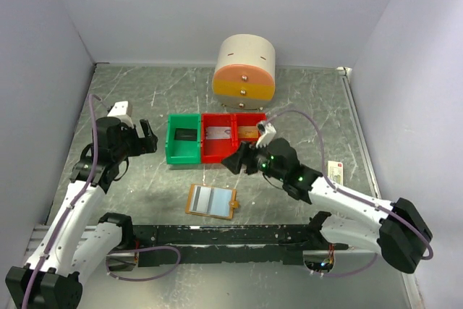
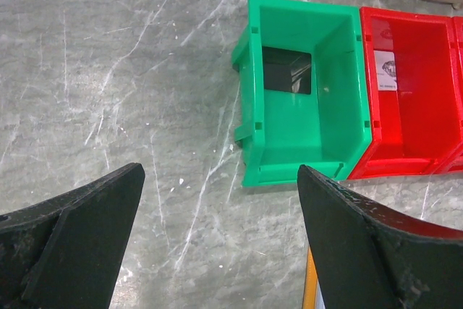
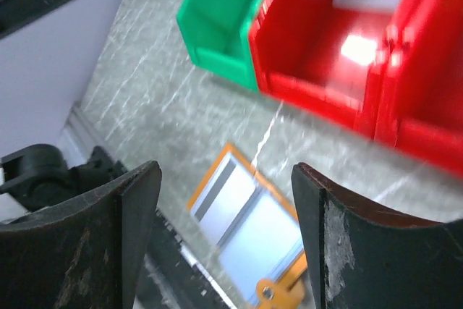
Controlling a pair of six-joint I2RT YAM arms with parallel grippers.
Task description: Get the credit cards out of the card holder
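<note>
The card holder [image 1: 212,201] lies open on the table near the front. It has an orange rim and pale blue pockets. A grey-silver credit card with a dark stripe [image 1: 200,198] sits in its left pocket. The holder [image 3: 249,229] and that card [image 3: 217,195] also show blurred in the right wrist view. My right gripper [image 1: 231,160] is open and empty, above and behind the holder, in front of the bins. My left gripper [image 1: 150,137] is open and empty, left of the green bin. The holder's orange edge [image 2: 311,280] peeks by my left gripper's right finger.
A green bin [image 1: 184,139] with a dark flat thing [image 2: 286,70] and two red bins [image 1: 220,137] stand in a row behind the holder. A flat orange thing [image 1: 249,132] lies in the right one. A round drawer unit [image 1: 244,69] stands at the back. A small card [image 1: 335,171] lies far right.
</note>
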